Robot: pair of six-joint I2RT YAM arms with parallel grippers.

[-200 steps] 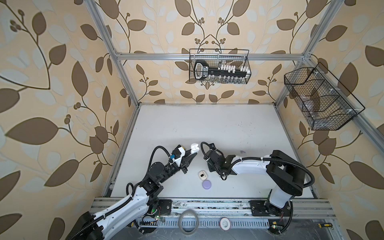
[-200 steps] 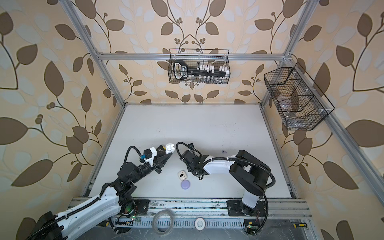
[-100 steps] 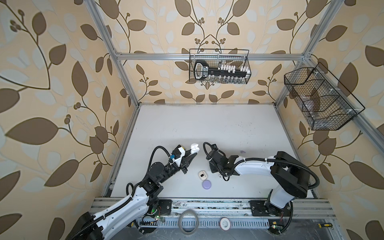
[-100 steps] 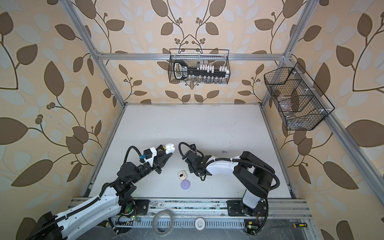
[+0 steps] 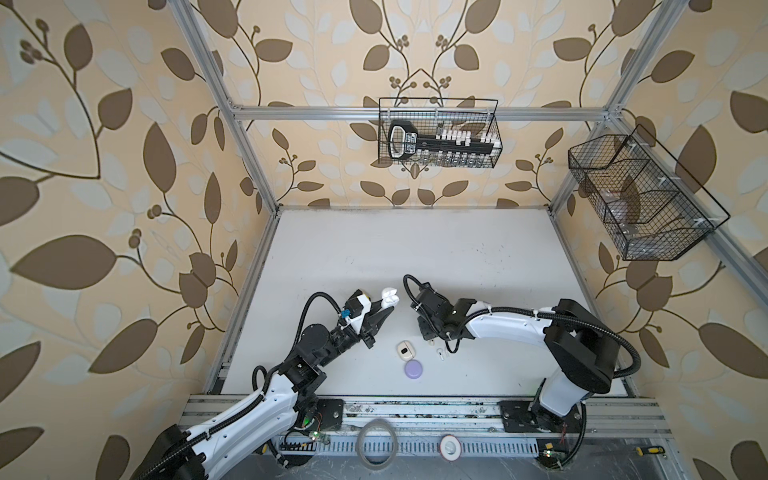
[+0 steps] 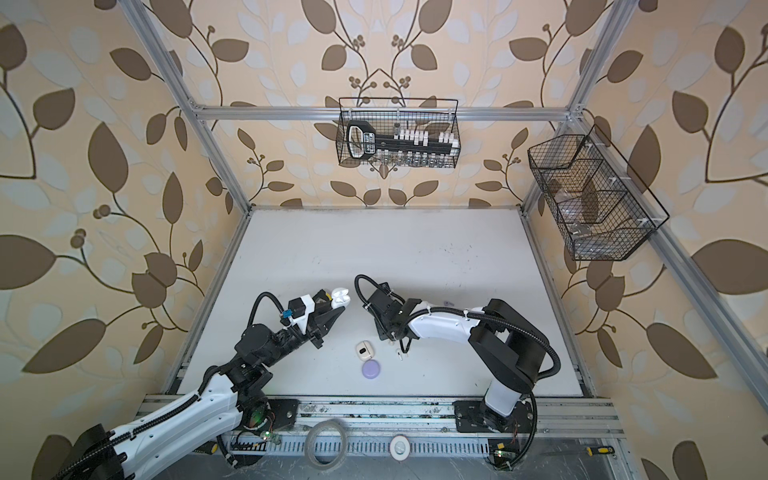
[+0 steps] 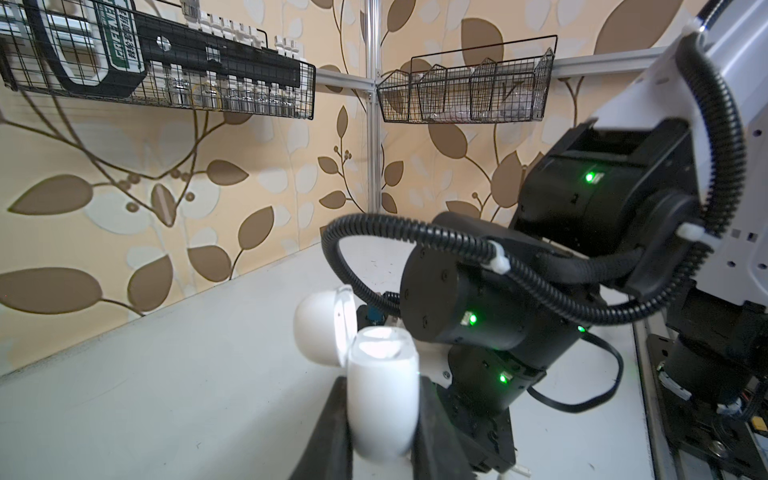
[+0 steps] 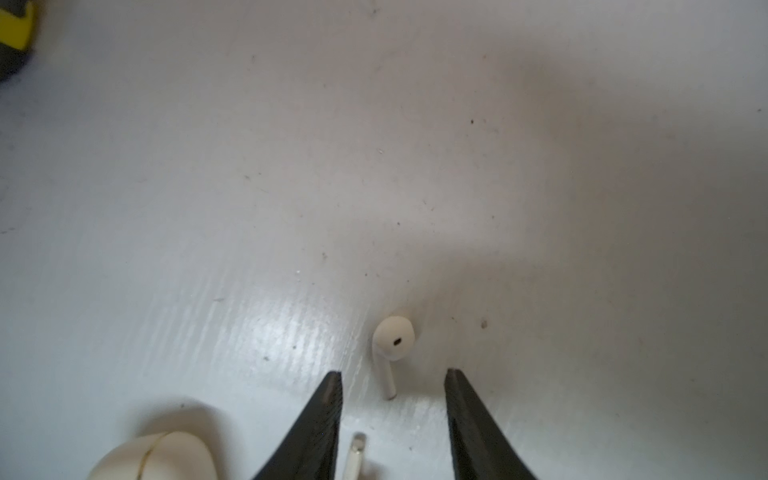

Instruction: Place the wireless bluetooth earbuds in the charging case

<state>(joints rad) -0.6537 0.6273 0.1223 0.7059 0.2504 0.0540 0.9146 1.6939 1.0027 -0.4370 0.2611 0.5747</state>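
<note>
My left gripper is shut on a white charging case, held off the table with its lid open. My right gripper is open and points down at the table. A white earbud lies just ahead of its fingertips, stem pointing back between them. The stem of a second earbud lies between the fingers. In both top views two small earbuds show beside this gripper.
A cream case and a round lavender case lie shut on the table between the arms. Wire baskets hang on the back wall and the right wall. A tape roll sits on the front rail.
The right arm has shifted slightly over the loose earbuds. The left arm and its white case have stayed still.
</note>
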